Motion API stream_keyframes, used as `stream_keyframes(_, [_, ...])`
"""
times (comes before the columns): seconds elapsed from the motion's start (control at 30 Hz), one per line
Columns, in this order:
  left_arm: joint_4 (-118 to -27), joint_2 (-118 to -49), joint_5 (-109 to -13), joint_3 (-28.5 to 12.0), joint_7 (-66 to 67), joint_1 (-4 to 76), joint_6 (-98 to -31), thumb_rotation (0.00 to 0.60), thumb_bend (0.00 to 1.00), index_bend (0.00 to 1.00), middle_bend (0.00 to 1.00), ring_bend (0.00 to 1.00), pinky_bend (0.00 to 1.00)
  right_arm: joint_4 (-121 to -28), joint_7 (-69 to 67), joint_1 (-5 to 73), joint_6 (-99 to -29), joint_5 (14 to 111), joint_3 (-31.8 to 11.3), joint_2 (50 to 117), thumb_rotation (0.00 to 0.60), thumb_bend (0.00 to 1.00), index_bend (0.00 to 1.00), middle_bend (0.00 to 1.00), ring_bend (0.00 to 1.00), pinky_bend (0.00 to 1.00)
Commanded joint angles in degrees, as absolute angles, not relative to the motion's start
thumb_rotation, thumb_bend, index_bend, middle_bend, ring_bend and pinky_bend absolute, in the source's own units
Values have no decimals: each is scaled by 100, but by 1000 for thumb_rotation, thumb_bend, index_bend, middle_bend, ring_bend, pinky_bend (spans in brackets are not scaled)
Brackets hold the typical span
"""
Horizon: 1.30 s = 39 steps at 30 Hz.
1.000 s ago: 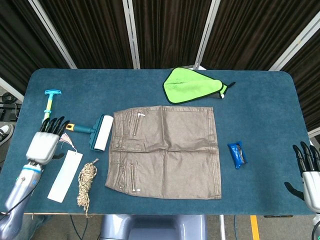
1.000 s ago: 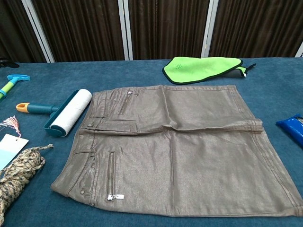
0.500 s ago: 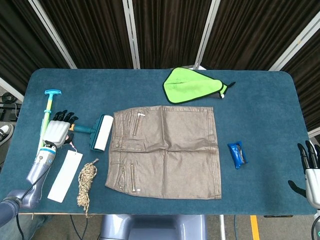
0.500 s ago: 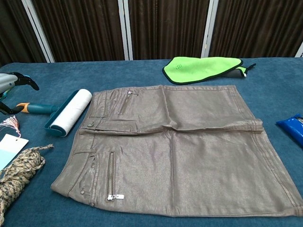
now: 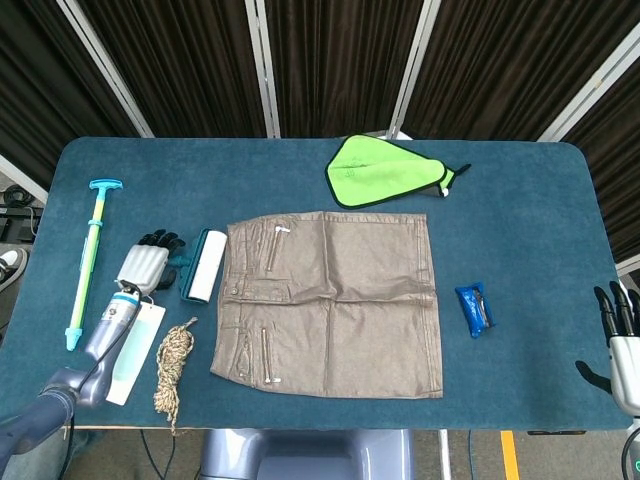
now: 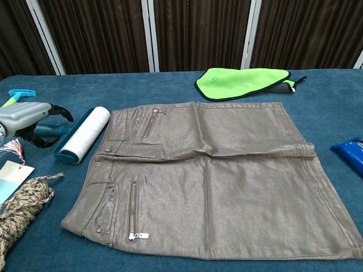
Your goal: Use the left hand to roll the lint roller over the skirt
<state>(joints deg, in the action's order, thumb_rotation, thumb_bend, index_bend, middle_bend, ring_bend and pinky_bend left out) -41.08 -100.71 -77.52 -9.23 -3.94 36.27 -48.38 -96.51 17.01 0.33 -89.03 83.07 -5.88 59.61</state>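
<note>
The lint roller (image 5: 203, 265) lies on the blue table just left of the skirt's waistband, its white roll (image 6: 85, 135) in a teal frame. The brown skirt (image 5: 330, 300) lies flat in the middle, also in the chest view (image 6: 215, 175). My left hand (image 5: 148, 265) hovers over the roller's handle with its fingers (image 6: 62, 115) and thumb either side of the teal handle (image 6: 50, 131), not closed around it; the handle's orange end is hidden. My right hand (image 5: 620, 340) is at the table's near right corner, fingers apart and holding nothing.
A green cloth (image 5: 385, 170) lies behind the skirt. A blue packet (image 5: 474, 309) lies to its right. Left of my left arm is a long teal stick (image 5: 90, 260); a white tag (image 6: 8, 177) and a rope bundle (image 5: 172, 365) lie near the front left.
My left hand has moved right from beside the teal stick to over the roller's handle, covering its orange end. The right hand has dropped slightly toward the frame edge.
</note>
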Motion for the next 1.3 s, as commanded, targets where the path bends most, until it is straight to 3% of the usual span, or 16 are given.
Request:
stream_keyframes(0.03, [-3969, -10199, -7710, -945, -346, 3669, -4882, 600, 494, 250, 198, 149, 217, -9632, 1697, 45, -8879, 8274, -595, 5966, 600, 0, 0, 0, 0, 0])
stream_keyframes(0.37, [-3731, -10372, -7700, -936, -302, 3682, -5091, 600, 500, 296, 237, 184, 262, -9600, 1659, 69, -8843, 8202, -611, 5963, 600, 0, 0, 0, 0, 0])
stream_keyframes(0.6, [-3723, -10361, -7690, -889, -252, 3670, -5114, 600, 547, 399, 324, 251, 339, -9606, 1659, 80, -8833, 8188, -600, 5961, 600, 0, 0, 0, 0, 0])
stream_keyframes(0.73, [-3722, -10368, -7655, -884, -238, 3668, -5075, 600, 662, 515, 422, 318, 415, -9613, 1647, 81, -8833, 8189, -592, 5953, 600, 0, 0, 0, 0, 0])
stream_keyframes(0.93, [-3770, -10322, -7790, -823, -303, 3629, -5371, 600, 794, 596, 473, 366, 446, -9610, 1640, 86, -8830, 8184, -587, 5952, 600, 0, 0, 0, 0, 0])
stream_keyframes(1.07, [-4112, -10095, -7982, -760, -276, 3586, -5752, 600, 831, 629, 495, 388, 463, -9614, 1613, 91, -8821, 8180, -584, 5940, 600, 0, 0, 0, 0, 0])
stream_keyframes(1.3, [-5567, -9345, -8273, -781, 236, 3598, -6344, 600, 875, 679, 516, 409, 478, -9653, 1486, 82, -8818, 8161, -585, 5885, 600, 0, 0, 0, 0, 0])
